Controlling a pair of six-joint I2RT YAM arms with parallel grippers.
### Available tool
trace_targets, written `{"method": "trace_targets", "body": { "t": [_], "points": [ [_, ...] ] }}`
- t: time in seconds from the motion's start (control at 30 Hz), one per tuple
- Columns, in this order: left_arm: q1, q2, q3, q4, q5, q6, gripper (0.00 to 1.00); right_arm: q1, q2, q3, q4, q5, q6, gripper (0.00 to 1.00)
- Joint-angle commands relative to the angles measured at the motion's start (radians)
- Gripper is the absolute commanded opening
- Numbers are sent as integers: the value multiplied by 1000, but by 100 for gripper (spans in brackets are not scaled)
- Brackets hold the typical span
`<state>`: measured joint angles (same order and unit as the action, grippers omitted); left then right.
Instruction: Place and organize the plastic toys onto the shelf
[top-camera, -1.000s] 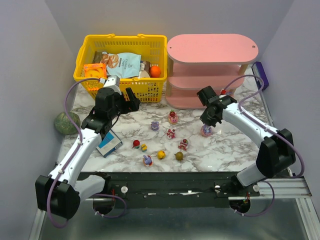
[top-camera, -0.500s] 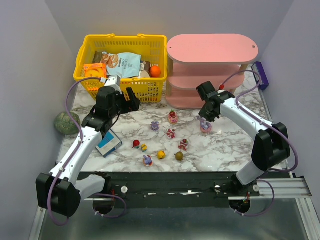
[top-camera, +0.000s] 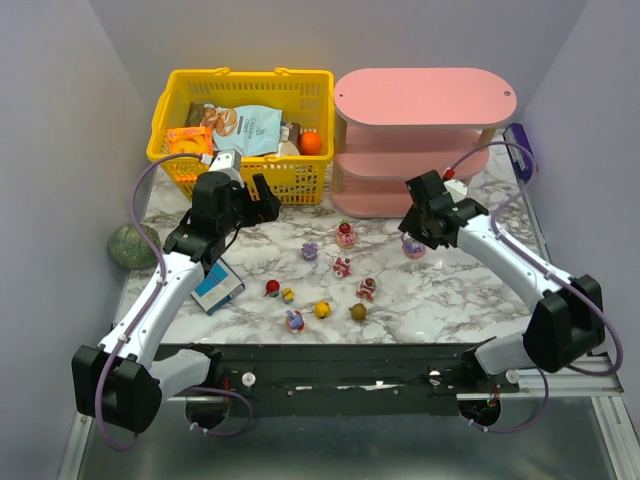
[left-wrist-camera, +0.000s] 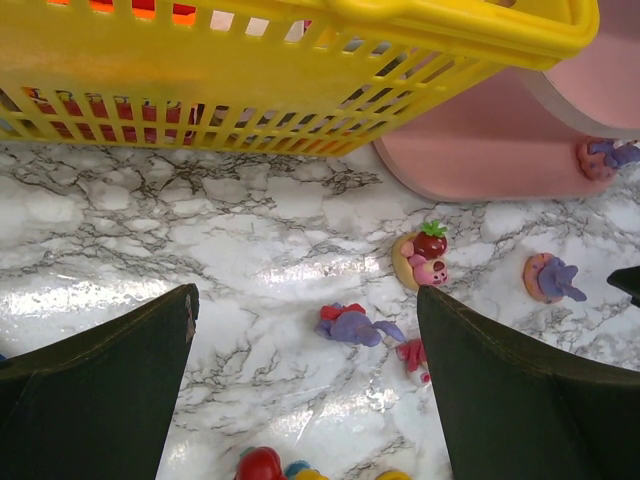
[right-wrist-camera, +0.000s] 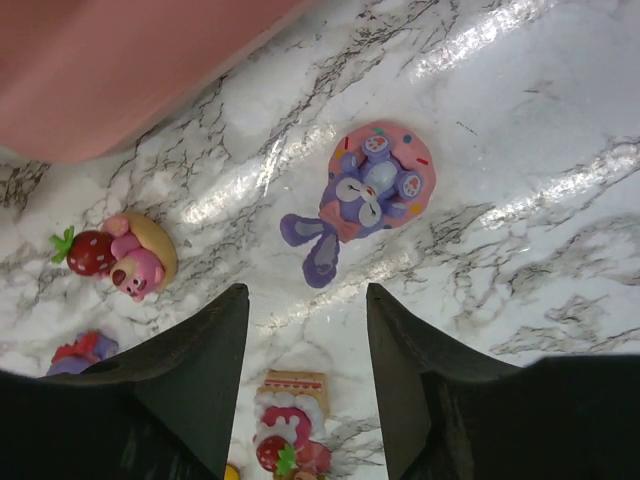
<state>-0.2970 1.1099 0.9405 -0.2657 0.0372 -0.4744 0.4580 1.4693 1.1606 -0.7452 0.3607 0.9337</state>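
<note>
Right fingers are spread apart with nothing between them. The right gripper hangs over the table, its tips just short of the bunny toy (a purple bunny on a pink sprinkled disc, lying flat, ears toward the fingers). No contact shows in the wrist view. The toy lies on the table, not on a board. The shelf is just beyond it. The strawberry toy lies to the left of the fingers. The cake toy is in the gap between them, lower in the frame.

Left fingers are likewise wide apart and empty. The left gripper is held above the table in front of the basket, well apart from any toy.

In the overhead view, the other toys are scattered loose on the table between the two arms, none touching a gripper. A second bunny sits at the rim of the shelf's bottom board; whether it is on the board or just off it, I cannot tell.

The basket stands beside the shelf at the far edge of the table. The ball rests off the table's left edge. A blue packet lies partly under the left arm.
</note>
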Motion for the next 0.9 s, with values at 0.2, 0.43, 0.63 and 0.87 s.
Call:
{"method": "trace_targets", "body": {
  "t": [0.2,0.43,0.63,0.87],
  "points": [
    [-4,-13,15,-1,-7,13,99,-106,-146,-243,139,-58,-44,9],
    [-4,-13,20,-15,1,10,99,-173,-20,-237,224,-103,-30,1],
    [-4,-5,37,-29,-5,13,99,-237,69,-193,259,-92,-56,1],
    [-4,19,57,-43,-11,22,99,-269,120,-203,362,-129,-111,1]
  ]
}}
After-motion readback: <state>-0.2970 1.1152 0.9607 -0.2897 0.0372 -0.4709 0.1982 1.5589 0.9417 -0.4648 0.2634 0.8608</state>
